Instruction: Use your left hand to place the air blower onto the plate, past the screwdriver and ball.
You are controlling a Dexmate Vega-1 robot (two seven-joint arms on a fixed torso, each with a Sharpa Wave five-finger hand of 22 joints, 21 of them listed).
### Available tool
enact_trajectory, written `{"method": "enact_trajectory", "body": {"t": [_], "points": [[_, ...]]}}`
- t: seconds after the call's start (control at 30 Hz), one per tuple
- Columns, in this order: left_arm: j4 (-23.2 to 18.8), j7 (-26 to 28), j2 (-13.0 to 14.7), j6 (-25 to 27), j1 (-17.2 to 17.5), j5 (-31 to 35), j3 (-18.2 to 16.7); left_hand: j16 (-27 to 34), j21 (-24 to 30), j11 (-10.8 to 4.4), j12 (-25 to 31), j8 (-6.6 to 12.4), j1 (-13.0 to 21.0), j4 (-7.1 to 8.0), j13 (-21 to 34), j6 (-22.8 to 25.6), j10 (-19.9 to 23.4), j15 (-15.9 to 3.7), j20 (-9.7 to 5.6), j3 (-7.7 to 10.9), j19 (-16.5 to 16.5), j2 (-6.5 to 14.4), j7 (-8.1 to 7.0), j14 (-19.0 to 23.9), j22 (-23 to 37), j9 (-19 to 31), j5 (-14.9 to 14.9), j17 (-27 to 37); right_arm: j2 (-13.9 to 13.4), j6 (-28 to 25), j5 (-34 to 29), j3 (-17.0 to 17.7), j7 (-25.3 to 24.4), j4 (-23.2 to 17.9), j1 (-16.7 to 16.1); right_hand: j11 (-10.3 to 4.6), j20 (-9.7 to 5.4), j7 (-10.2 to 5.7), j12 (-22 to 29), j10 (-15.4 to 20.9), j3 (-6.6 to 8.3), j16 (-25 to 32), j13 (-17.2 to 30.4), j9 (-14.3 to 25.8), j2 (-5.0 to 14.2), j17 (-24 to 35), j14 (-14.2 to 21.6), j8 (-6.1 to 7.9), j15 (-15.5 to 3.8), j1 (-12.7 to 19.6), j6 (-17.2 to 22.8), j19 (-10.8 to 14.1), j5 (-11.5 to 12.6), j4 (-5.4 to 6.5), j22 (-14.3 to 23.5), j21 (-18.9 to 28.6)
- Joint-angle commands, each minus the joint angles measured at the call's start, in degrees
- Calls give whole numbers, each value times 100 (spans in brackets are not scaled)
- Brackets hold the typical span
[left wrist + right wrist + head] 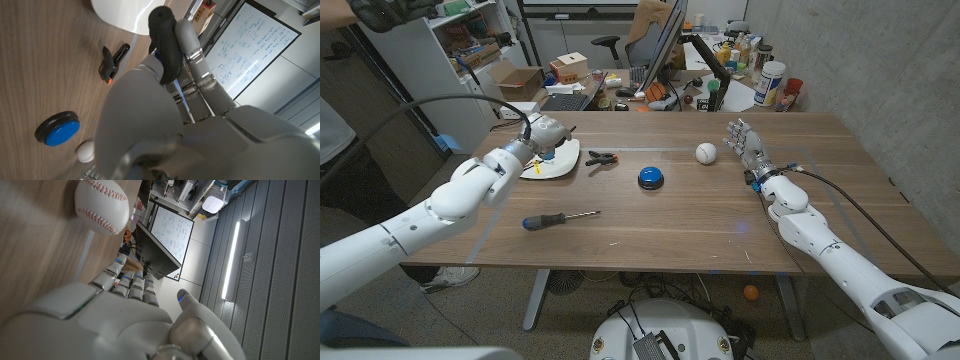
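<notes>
A cluttered workshop is showing behind a wooden table point(660, 220), with shelves, cardboard boxes, an office chair and a whiteboard point(250, 45) covered in blue writing. A white plate point(563, 162) is lying near the table's far left corner, and the left hand point(542, 134) is being held right over it. In the left wrist view, that hand's fingers point(192, 47) are seen wrapped around a black, rounded thing with a bit of blue beside it, taken to be the air blower point(165, 42); so the blower is being gripped above the plate, and whether it is touching the plate cannot be told. Just beside the plate, toward the table's middle, a black clamp point(601, 158) with an orange tip is lying. A blue button point(651, 177) on a black base is sitting near the middle of the table. The white ball point(706, 152), a baseball with red stitching, is resting toward the far edge, right of the button. The screwdriver point(558, 218), with a blue and black handle, is lying toward the near edge on the left side. The right hand point(747, 142) is being held upright just beside the ball on its right, apart from it, fingers spread and grasping nothing.
</notes>
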Motion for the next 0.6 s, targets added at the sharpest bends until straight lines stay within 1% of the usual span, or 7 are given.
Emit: {"method": "enact_trajectory", "body": {"t": [0.03, 0.07, 0.23, 0.3, 0.33, 0.43, 0.6], "points": [[627, 465, -55, -43, -222, 196, 192, -16, 50, -26, 39, -22, 74, -24, 25, 114, 90, -835, -221, -19, -244, 2, 0, 740, 17, 25, 7, 25, 114, -34, -70, -93, 10, 219, 161, -10, -175, 15, 2, 39, -14, -13, 28, 25, 251, 19, 34, -10, -138, -18, 32, 16, 9, -5, 24, -17], [693, 520, -94, -41, -239, 93, 174, -15, 53, -29, 35, -25, 75, -22, 25, 112, 84, -835, -221, -20, -246, 2, -4, 742, 18, 26, 6, 26, 115, -43, -76, -98, 6, 227, 168, -13, -177, 15, 3, 40, -14, -11, 28, 25, 251, 19, 37, -10, -138, -18, 31, 15, 9, -5, 24, -17], [984, 350, -307, 202, -460, 4, 261, -13, 69, -14, 24, -39, 88, -13, 28, 107, 82, -835, -220, -27, -259, 1, 0, 749, 21, 26, 5, 33, 135, -49, -94, -106, -18, 287, 205, -21, -176, 14, 3, 41, -15, -13, 28, 25, 251, 19, 35, -9, -139, -18, 35, 15, 9, -4, 24, -17], [1027, 323, -329, 260, -506, -23, 298, -15, 76, -12, 21, -38, 92, -9, 29, 121, 85, -834, -217, -29, -263, 2, 3, 748, 22, 26, 5, 35, 140, -42, -97, -106, -21, 299, 211, -21, -179, 19, 3, 41, -15, -12, 28, 25, 251, 19, 39, -10, -138, -18, 34, 15, 9, -4, 24, -17], [1137, 356, -405, 353, -555, -7, 328, -15, 77, -9, 22, -38, 94, -8, 29, 123, 89, -834, -217, -30, -265, 3, 2, 748, 22, 26, 5, 35, 152, -21, -90, -104, -3, 329, 225, -14, -179, 21, 3, 42, -15, -12, 28, 25, 251, 19, 38, -9, -139, -18, 35, 16, 9, -4, 24, -16], [1239, 379, -468, 470, -628, -57, 390, -18, 88, -15, 25, -36, 103, -1, 31, 150, 116, -833, -215, -32, -277, 8, -3, 746, 24, 27, 4, 39, 152, -17, -100, -112, 9, 346, 242, -14, -176, 19, 3, 43, -15, -11, 27, 25, 251, 19, 41, -10, -140, -18, 34, 16, 9, -4, 24, -16], [1544, 492, -671, 685, -776, -290, 470, -21, 108, 3, 28, -33, 118, 10, 34, 199, 159, -831, -213, -33, -297, 25, 8, 747, 25, 28, 2, 45, 137, -29, -139, -134, 24, 322, 292, -12, -178, 20, 5, 48, -16, -11, 27, 25, 251, 18, 44, -9, -140, -18, 38, 18, 10, -5, 24, -15]]}}
